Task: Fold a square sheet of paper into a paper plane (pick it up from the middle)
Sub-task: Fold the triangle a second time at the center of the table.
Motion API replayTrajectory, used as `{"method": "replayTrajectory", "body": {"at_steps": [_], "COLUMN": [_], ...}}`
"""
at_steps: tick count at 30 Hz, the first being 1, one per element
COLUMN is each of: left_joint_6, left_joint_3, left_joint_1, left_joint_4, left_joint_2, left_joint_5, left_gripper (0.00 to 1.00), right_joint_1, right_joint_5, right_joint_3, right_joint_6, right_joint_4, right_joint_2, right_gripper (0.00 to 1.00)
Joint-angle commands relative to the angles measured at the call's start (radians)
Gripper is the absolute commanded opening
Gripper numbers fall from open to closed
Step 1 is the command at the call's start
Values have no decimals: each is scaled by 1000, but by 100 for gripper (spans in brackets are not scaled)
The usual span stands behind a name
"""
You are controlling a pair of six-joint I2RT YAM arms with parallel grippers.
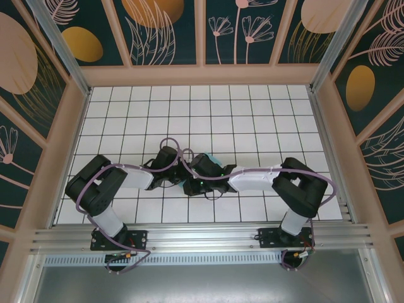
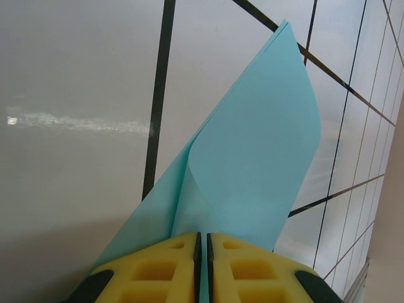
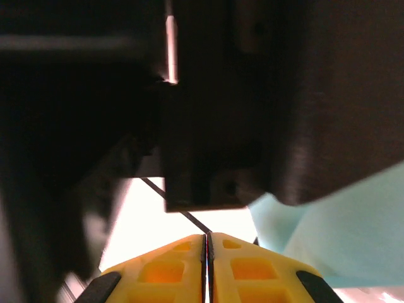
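- Your left fingers (image 2: 158, 271) are pressed nearly together, with a hairline slit between the two yellow blocks; the square sheet of paper (image 2: 259, 158) is pinched in that slit and rises out of it.
- Your right fingers (image 3: 158, 271) are closed just as tight, with a thin dark line between them; you cannot tell whether any paper sits in that line; the sheet (image 3: 341, 240) shows just to their right.
- Both pairs are moulded yellow with square pockets and black outer corners.
- The left wrist view gives you the sheet's shape: thin, matte and turquoise, bent over in a soft curl with one rounded edge and a pointed top; it stands up from the fingers against the glossy white tabletop (image 2: 76, 95) with its dark grid lines.
- The right wrist view gives you instead a blurred black housing (image 3: 240, 95) close in front of the fingers, with a bright strip of tabletop under it.
- From the top view you see the left arm (image 1: 126, 180) and the right arm (image 1: 259, 178) folded inward, their wrists meeting over the near rows of tiles; a small turquoise patch of the sheet (image 1: 216, 160) peeks out between them.
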Motion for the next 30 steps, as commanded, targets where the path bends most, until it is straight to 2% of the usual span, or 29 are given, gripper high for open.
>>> {"method": "replayTrajectory", "body": {"at_steps": [1,6,12,19,30], "left_joint_6": [22,26,31,27,4], "left_joint_3": [20,23,29,31,20], "left_joint_1": [-2,-2,-1,-3,-3], "left_joint_4": [-33,-36,-40,-39,-15], "left_joint_2": [14,11,14,19,-18], "left_joint_5": [-3,-1,-3,-7,-13], "left_gripper": [14,14,14,14,16], "right_joint_1": [9,1,-1,-13,-32], "right_joint_5": [58,93,15,-16,-48], "right_joint_3": [34,4,-58,-147,-267], "right_joint_6": [3,9,20,62,81], "right_joint_4": [-27,-63,-26,66,44], "right_joint_2": [34,43,47,41,-47], "right_gripper": [13,12,12,12,11]}}
